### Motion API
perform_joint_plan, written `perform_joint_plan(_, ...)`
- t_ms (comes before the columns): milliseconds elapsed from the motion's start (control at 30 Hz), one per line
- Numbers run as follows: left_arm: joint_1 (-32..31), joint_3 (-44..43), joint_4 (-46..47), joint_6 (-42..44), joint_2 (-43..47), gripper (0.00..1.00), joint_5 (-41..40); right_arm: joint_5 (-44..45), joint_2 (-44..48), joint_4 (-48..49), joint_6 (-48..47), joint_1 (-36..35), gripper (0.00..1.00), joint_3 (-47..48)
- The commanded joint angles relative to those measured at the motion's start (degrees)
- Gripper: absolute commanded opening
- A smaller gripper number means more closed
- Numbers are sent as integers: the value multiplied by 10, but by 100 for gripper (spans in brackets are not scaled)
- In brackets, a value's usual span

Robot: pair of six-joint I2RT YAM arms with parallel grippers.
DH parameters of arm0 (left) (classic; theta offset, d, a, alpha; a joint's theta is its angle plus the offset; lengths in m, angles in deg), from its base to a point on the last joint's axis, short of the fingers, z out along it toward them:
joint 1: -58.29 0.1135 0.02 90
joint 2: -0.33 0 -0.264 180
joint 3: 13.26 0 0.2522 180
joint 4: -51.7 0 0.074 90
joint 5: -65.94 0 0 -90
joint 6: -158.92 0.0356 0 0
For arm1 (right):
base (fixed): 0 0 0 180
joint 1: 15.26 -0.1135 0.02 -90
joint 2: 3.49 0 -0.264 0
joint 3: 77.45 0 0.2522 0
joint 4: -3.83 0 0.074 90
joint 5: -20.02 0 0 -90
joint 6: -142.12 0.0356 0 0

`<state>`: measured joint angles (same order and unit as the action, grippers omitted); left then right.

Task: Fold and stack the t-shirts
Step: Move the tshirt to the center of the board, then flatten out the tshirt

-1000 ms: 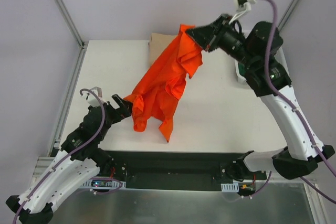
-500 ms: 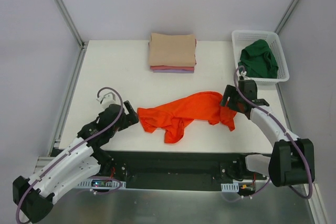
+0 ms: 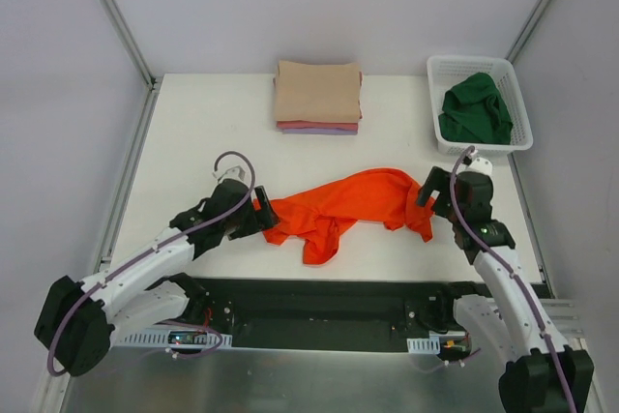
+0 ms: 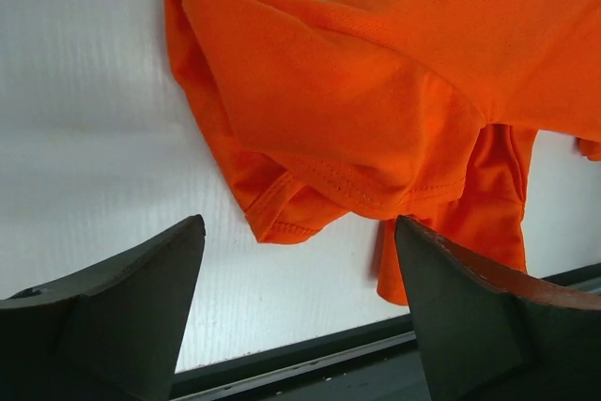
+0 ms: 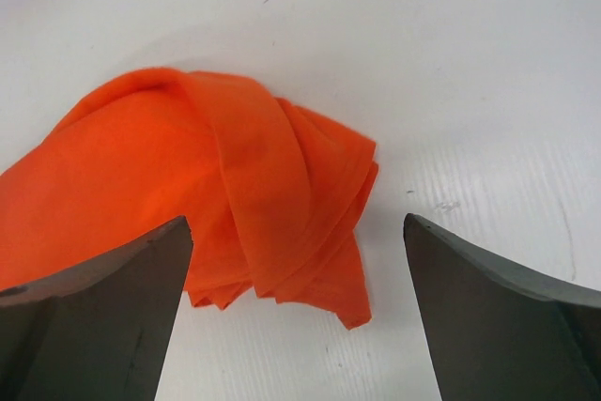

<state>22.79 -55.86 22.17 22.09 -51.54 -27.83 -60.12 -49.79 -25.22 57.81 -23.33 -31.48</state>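
The bright orange t-shirt point(image 3: 338, 202) lies crumpled in a long strip across the front of the table. My left gripper point(image 3: 261, 217) is open at the shirt's left end; in the left wrist view a bunched sleeve and hem point(image 4: 347, 129) lie just ahead of its jaws point(image 4: 299, 224). At the shirt's right end my right gripper point(image 3: 428, 195) is also open, with the rolled folds point(image 5: 244, 176) just ahead of its jaws point(image 5: 296, 223). Neither gripper holds cloth. A folded stack point(image 3: 317, 94) of beige, pink and lavender t-shirts sits at the back. The dark green t-shirt point(image 3: 474, 111) fills the basket.
The white mesh basket point(image 3: 479, 63) stands at the back right corner. A black rail point(image 3: 319, 287) runs along the table's near edge, just below the orange shirt. Metal frame posts rise at both back corners.
The right gripper opened and let go of the orange shirt, which dropped from hanging in the air to lying on the table. The right arm came down; the left gripper moved right to the shirt.
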Motion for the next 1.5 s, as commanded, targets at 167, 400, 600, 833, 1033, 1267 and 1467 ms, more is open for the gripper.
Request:
perform_joint_plan(167,4,-95,57,16,-168,58,32,-121,147,1,12,1,96,-101)
perform_joint_plan(400,4,-130,58,2,-233,51,21,-130,220,-33,16,0,96,-133)
perform_joint_plan(600,3,-154,58,14,-262,3,37,-132,233,-59,37,1,96,-145)
perform_joint_plan(833,4,-119,58,21,-177,0,26,-151,170,-53,41,-11,96,-126)
perform_joint_plan(1033,7,-78,52,34,-69,0,-7,-22,63,-46,56,-122,97,-73)
perform_joint_plan(1267,12,-68,43,16,-5,0,-15,118,-72,2,121,-192,84,-39)
perform_joint_plan(1467,12,-69,43,24,-8,0,-17,103,-149,44,147,-201,76,-31)
